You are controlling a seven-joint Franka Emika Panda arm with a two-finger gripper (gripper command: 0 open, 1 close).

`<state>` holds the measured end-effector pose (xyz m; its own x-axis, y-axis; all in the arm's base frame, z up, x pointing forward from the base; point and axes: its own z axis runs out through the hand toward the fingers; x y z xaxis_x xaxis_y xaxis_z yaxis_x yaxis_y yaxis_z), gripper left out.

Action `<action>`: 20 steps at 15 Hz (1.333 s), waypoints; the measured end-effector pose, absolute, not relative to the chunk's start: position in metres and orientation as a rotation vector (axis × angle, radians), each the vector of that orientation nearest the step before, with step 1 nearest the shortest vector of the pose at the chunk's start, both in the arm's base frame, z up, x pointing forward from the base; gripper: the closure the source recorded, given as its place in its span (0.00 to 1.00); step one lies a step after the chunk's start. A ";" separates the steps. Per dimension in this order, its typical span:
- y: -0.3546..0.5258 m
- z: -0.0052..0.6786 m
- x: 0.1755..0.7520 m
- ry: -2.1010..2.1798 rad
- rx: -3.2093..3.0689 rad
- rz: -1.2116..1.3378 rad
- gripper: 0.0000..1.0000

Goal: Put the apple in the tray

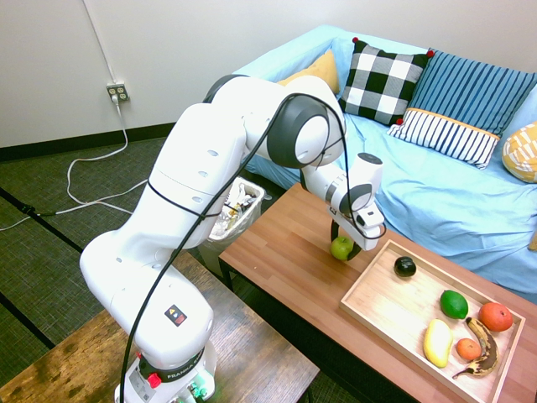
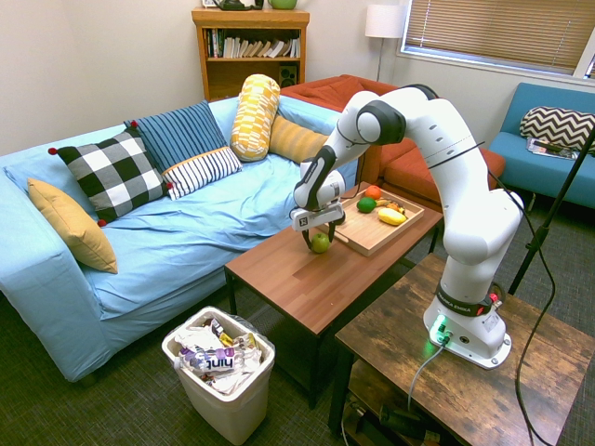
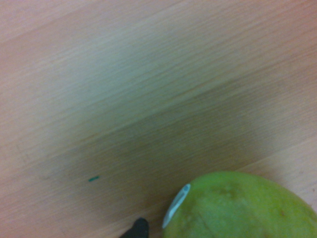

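The yellow-green apple (image 1: 341, 248) (image 2: 320, 242) rests on the reddish-brown table, a short way from the near end of the pale wooden tray (image 1: 388, 312) (image 2: 364, 237). My gripper (image 1: 343, 238) (image 2: 319, 237) has come down over it and stands open, one finger on each side of the fruit. The wrist view shows the apple (image 3: 242, 208) very close, with bare tabletop around it. I cannot tell whether the fingers touch the apple's skin.
In the tray lie a dark avocado (image 1: 405, 266), a green lime (image 1: 454, 304), an orange (image 1: 495, 316), a yellow fruit (image 1: 437, 342) and a spotted banana (image 1: 485, 357). A full waste bin (image 2: 220, 372) stands at the table's end. The blue sofa (image 2: 186, 232) runs along the far side.
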<state>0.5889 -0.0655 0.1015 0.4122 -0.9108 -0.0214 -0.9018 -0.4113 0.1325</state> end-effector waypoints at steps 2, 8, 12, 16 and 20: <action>-0.064 0.102 0.589 -1.652 2.561 -0.144 1.00; -0.123 0.185 0.591 -1.771 2.585 -0.018 1.00; -0.244 0.248 0.540 -1.972 2.431 0.049 1.00; -0.311 0.218 0.500 -2.040 2.312 -0.020 1.00; -0.318 0.167 0.510 -2.020 2.282 -0.079 1.00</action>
